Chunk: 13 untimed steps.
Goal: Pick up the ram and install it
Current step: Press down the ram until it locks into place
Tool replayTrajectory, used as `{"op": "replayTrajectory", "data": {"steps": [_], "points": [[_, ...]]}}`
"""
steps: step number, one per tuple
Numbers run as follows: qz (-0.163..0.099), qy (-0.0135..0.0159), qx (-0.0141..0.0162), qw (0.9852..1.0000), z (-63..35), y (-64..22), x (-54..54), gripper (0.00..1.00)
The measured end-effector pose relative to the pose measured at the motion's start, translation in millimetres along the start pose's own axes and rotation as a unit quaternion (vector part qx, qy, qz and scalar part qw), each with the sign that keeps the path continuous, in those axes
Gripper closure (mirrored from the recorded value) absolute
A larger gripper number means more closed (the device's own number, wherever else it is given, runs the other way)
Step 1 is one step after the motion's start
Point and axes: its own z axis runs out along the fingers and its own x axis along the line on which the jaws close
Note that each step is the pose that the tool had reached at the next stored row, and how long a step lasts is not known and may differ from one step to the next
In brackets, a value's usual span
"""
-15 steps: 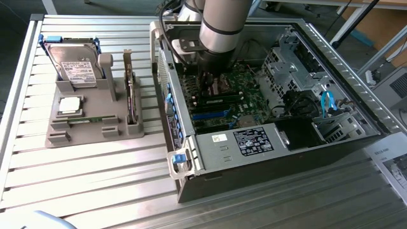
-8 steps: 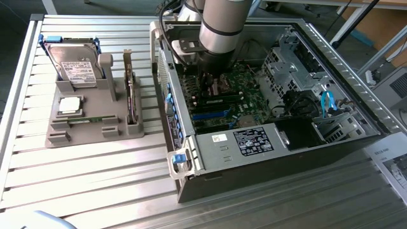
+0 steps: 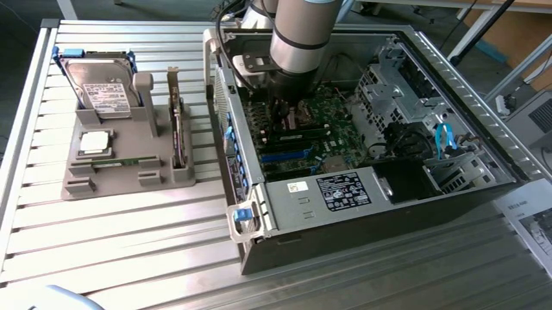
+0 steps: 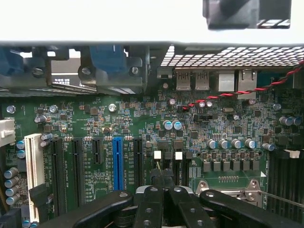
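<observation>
**Pincer shut over motherboard; one ram stick lying on the holder**

Count, exterior view: one open computer case (image 3: 362, 194) on the slatted metal tabletop (image 3: 129, 245), one grey holder (image 3: 121, 181) to the exterior view's left of it, one arm (image 3: 302, 32) reaching down into the case. On the holder I see one hard drive (image 3: 102, 90) standing at the far end, one square silver processor (image 3: 93, 143) lying flat, one dark expansion card (image 3: 178, 139) standing on edge, and one ram (image 3: 116, 163).

The ram is a thin, narrow green strip lying flat in a low slot near the holder's front edge, just in front of the processor and beside the foot of the expansion card. It is well apart from the arm; nothing touches it.

Pincer (image 4: 162, 183): in the wrist view I read the two black fingers (image 4: 151, 204) pressed together, fully closed, tips meeting over the motherboard (image 4: 142, 123). Nothing sits between the tips.

Board slots in the wrist view: one white (image 4: 32, 161), one blue (image 4: 118, 161), four black.

Edges and room: the case walls ring the arm on all sides, with the metal rear wall close by the pincer and the drive cage (image 3: 388, 90) on the exterior view's right. Bare tabletop lies around the holder, widest in front of it.
</observation>
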Motion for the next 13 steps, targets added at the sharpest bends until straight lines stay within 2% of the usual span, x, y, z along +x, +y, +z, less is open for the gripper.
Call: {"op": "replayTrajectory", "data": {"steps": [13], "points": [[0.000,-0.0015,0.0014,1.0000,1.6,1.0,0.3,0.90]]}}
